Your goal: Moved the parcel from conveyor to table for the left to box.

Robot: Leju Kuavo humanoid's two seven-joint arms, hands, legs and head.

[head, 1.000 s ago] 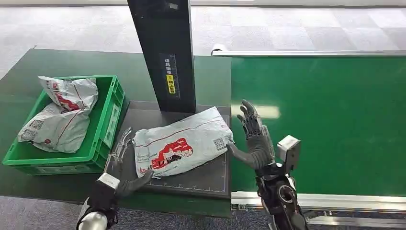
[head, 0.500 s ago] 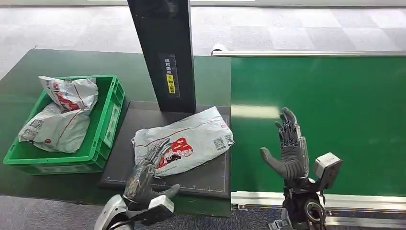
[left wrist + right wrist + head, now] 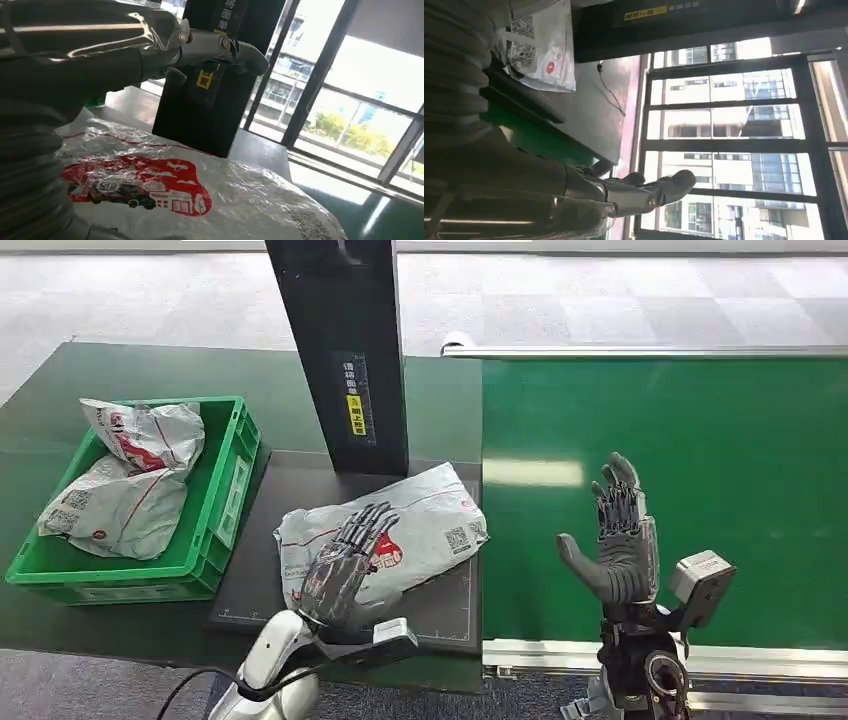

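A crinkled grey plastic mailer parcel with a red printed picture [image 3: 385, 532] lies flat on a dark square mat [image 3: 445, 608] on the dark green tabletop [image 3: 60, 380], just in front of a tall black upright post [image 3: 345, 350]; it is off the bright green conveyor belt [image 3: 700, 470], which runs beside the mat on my right; its long axis slants from the near left corner of the mat up toward the far right corner by the belt edge.

My left hand [image 3: 345, 565] hangs over the near left part of the parcel, fingers [image 3: 372, 523] spread and reaching along that same slant toward the red print; I cannot tell whether they touch the plastic, and they grasp nothing; in the left wrist view the parcel [image 3: 200, 195] spreads close beneath my raised, extended fingers [image 3: 235, 47].

My right hand [image 3: 620, 545] stands upright over the belt, palm facing left, fingers apart and empty, well clear of the parcel.

A green plastic crate [image 3: 215, 500] holding two similar grey parcels [image 3: 120, 485] sits just left of the mat; so the left hand is the nearer one, and my judgement is that the carry goes leftward, parcel to crate.
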